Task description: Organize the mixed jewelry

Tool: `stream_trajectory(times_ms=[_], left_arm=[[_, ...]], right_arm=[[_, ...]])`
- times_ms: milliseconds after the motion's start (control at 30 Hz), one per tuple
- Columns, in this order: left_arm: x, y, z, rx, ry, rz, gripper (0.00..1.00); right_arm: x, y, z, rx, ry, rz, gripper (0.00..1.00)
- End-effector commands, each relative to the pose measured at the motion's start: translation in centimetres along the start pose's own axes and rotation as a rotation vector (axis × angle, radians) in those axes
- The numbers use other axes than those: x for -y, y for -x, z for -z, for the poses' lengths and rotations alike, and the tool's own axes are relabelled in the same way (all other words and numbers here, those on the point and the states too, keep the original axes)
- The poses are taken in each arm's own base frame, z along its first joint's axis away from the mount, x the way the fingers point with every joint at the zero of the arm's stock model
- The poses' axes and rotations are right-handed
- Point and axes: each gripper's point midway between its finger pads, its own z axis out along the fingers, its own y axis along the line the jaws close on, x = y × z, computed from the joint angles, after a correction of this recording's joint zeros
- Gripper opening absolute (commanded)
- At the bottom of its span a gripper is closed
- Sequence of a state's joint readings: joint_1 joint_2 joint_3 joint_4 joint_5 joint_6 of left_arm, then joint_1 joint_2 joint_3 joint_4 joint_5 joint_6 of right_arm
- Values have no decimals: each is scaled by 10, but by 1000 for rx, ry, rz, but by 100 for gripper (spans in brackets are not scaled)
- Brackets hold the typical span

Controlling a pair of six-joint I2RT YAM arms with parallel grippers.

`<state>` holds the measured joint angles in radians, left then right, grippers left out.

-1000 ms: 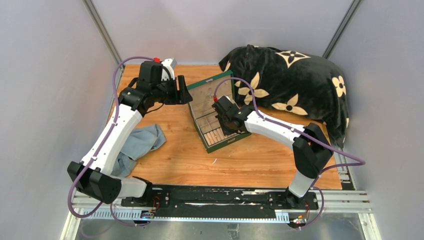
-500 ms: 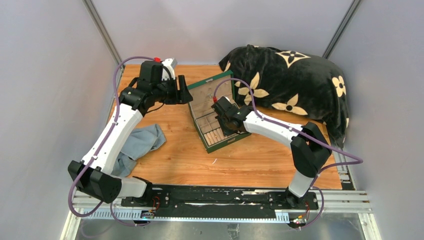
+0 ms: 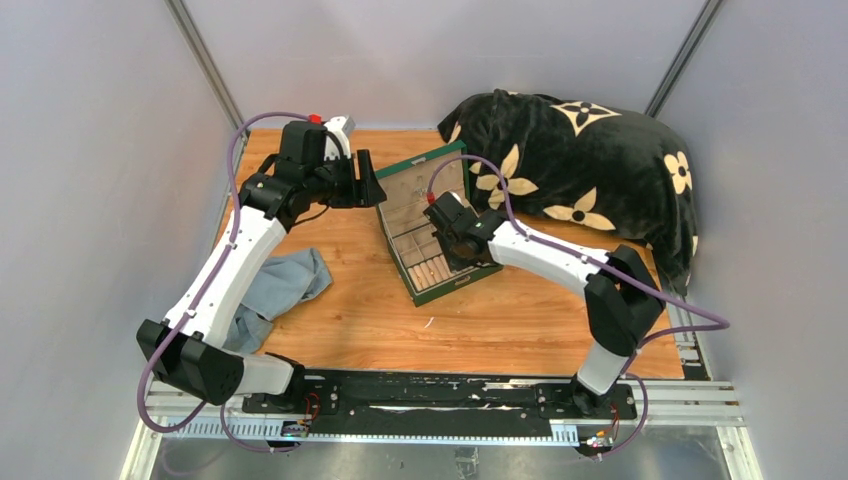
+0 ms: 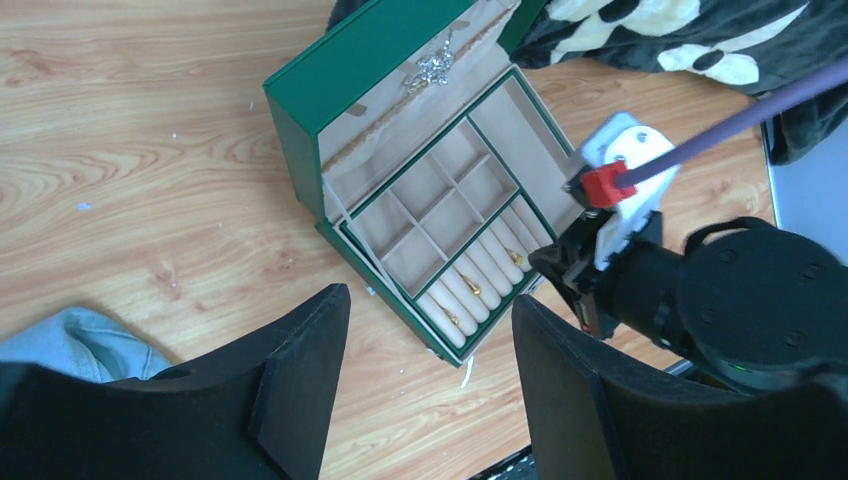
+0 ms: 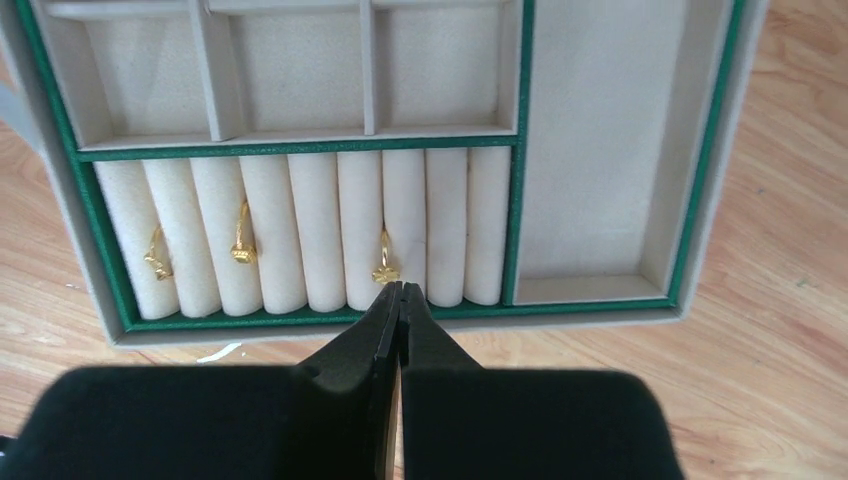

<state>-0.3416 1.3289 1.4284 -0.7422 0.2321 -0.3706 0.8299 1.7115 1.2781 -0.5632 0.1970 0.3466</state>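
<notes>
The green jewelry box (image 3: 462,283) lies open on the wood table, its lid propped up at the back. Three small gold pieces sit between the cream ring rolls (image 5: 156,262) (image 5: 243,250) (image 5: 384,270). A silvery cluster (image 4: 432,68) hangs inside the lid. My right gripper (image 5: 400,288) is shut, its tips at the box's near rim (image 5: 600,318), just below the rightmost gold piece, with nothing visibly between them. My left gripper (image 4: 428,300) is open and empty, held above the table left of the box (image 4: 300,120). From above, it (image 3: 365,185) is beside the lid.
A black blanket with cream flowers (image 3: 590,170) fills the back right, against the box's lid. A crumpled blue cloth (image 3: 285,285) lies at the left under my left arm. A thin pale sliver (image 3: 430,322) lies on the wood in front of the box.
The right arm has shifted only very slightly at the box. Both grippers keep the same state, and the left arm has not moved.
</notes>
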Motion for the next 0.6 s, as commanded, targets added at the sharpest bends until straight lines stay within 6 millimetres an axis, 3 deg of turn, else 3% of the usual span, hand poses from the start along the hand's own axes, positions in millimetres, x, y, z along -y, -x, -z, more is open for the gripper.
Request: stream_trajectory(times_ms=[0, 167, 267, 433, 567], left_arm=[[7, 21, 5, 68, -17, -14, 66], [3, 33, 1, 105, 19, 6, 69], [-4, 44, -1, 122, 67, 22, 75], [-10, 70, -10, 158, 93, 41, 76], [-9, 92, -27, 156, 77, 34, 76]], right_arm=[[18, 41, 56, 141, -35, -7, 2], [41, 72, 113, 296, -79, -5, 18], [74, 83, 140, 365, -115, -66, 30], [137, 78, 162, 401, -71, -329, 40], [155, 61, 167, 392, -97, -374, 47]])
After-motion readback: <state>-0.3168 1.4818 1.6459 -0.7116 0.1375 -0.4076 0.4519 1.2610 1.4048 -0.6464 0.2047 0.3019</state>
